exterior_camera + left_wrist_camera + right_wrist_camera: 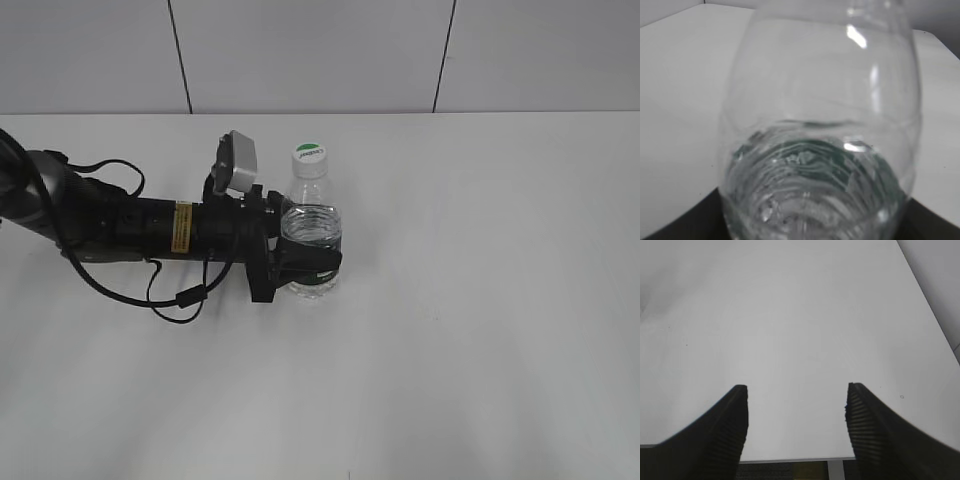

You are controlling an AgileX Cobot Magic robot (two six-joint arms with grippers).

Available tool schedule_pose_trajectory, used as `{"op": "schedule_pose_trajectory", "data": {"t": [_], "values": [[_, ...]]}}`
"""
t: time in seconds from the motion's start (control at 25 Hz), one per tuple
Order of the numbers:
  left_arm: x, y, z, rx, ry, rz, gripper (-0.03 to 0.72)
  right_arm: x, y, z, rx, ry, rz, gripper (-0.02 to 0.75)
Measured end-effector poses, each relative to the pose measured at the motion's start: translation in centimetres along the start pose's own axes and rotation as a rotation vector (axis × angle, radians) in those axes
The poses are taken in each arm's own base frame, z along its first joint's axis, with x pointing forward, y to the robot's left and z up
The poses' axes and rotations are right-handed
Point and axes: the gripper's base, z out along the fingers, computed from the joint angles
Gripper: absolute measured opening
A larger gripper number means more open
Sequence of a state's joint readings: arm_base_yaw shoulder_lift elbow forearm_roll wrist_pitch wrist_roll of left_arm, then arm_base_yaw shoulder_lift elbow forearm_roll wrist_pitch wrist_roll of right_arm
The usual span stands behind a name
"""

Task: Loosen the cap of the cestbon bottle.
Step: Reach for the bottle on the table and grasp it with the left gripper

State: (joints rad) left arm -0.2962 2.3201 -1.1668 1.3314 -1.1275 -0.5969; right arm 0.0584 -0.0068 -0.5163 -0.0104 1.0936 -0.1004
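The cestbon bottle [312, 225] stands upright on the white table, clear with a dark green label band near its base. The cap [310, 156], white with a green half on top, sits on its neck. My left gripper [305, 262] reaches in from the left and is shut on the bottle's lower body. In the left wrist view the bottle [820, 125] fills the frame and the cap is out of view. My right gripper [796, 405] is open and empty over bare table; it does not show in the exterior view.
The white table [480, 300] stretches to the right and front of the bottle. A grey panelled wall [320, 50] runs along the back. The left arm's cables [180, 295] hang loose onto the table. The right wrist view shows the table's edge [790, 459].
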Motion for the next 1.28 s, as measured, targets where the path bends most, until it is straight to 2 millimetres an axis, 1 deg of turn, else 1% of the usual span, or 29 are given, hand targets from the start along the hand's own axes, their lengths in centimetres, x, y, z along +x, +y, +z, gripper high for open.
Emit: {"op": "schedule_pose_trajectory", "data": {"t": [0.6,0.92,1.04,1.28], "values": [[0.0,-0.2,0.0,0.026,0.004,0.017,0.408,0.0,0.0,0.0,0.0,0.0,0.0,0.472],[0.0,-0.3,0.0,0.042,0.003,0.023,0.408,-0.9,-0.1,-0.5,0.007,-0.07,0.0,0.472],[0.0,-0.4,0.0,0.043,0.002,0.023,0.408,-1.6,-0.2,0.4,0.003,-0.021,-0.001,0.471],[0.0,-0.4,0.0,0.045,0.002,0.024,0.408,-4.5,-0.4,3.7,-0.012,0.111,-0.003,0.471]]}}
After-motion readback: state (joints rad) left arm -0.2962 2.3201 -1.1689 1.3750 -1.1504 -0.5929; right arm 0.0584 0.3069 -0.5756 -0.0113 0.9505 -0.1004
